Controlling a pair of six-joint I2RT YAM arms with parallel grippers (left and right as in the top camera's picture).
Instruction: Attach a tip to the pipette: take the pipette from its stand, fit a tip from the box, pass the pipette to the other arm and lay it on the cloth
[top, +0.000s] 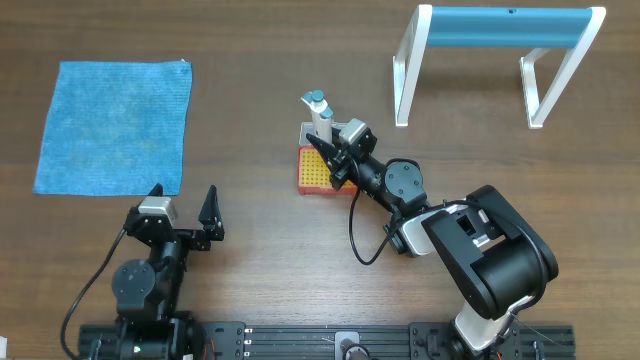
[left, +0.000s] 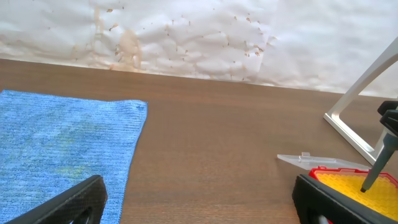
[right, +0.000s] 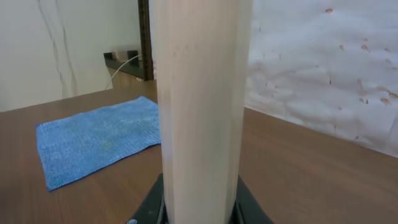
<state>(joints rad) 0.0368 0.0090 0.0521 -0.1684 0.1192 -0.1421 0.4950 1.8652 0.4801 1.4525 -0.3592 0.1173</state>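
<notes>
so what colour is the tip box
The tip box has a red rim around a yellow rack; the left wrist view shows it best.

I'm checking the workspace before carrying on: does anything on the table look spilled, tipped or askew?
Nothing stands out. The cloth lies flat, the tip box and stand sit upright, and the right tool holds the pipette over the box.

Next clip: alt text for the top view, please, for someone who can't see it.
The right arm's hand holds a white pipette with a blue-grey top upright over a red-and-yellow tip box at centre. The left arm's hand sits open near a blue cloth; a white-and-blue stand is far right.
</notes>
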